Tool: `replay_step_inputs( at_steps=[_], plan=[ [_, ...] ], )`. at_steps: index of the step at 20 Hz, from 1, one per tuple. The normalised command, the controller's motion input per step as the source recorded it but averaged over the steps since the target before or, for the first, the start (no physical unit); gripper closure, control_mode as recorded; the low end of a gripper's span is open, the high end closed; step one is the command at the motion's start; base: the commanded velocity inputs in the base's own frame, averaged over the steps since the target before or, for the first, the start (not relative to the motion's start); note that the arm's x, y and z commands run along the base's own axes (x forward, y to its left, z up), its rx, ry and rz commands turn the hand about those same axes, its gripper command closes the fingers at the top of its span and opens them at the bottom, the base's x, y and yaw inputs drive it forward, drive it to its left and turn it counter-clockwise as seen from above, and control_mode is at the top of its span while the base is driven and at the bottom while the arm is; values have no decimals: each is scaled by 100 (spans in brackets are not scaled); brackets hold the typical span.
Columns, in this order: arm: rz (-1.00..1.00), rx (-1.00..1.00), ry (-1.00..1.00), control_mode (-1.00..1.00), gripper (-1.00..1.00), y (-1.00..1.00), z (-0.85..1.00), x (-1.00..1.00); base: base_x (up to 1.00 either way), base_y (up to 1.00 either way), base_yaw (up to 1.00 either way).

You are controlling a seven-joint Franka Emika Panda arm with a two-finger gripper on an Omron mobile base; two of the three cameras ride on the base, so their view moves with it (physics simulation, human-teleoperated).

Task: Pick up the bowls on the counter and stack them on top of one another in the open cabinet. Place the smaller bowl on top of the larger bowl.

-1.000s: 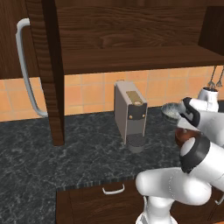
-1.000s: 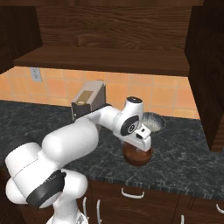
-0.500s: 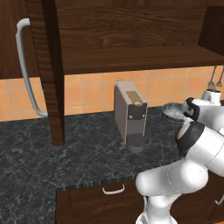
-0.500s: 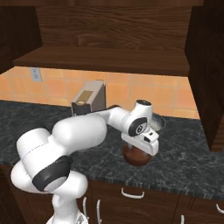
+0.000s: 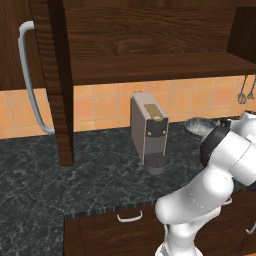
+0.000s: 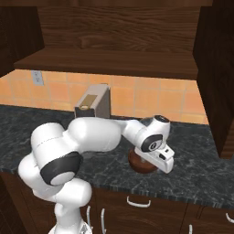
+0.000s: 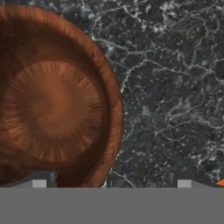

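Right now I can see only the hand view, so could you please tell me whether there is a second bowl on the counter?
Observer: Yes, a grey bowl sits at the back of the counter, just right of the coffee machine.
Operator: Thank you. Where is the cabinet relative to the bowl under my hand?
Observer: The open cabinet's shelf runs above the brown bowl, higher than the coffee machine's top.
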Motion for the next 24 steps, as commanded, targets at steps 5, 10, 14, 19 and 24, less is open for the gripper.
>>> replay_step_inputs(
  at_steps=[5,10,14,19,24],
  plan=[
    [-2,0,0,-100,-100,0,0,39,0,0,0],
    [-1,0,0,-100,-100,0,-28,7,0,0,0],
    [0,0,0,-100,-100,0,-30,-1,0,0,0],
    [0,0,0,-100,-100,0,-19,0,0,0,0],
    [0,0,0,-100,100,0,0,0,0,0,0]
  ],
)
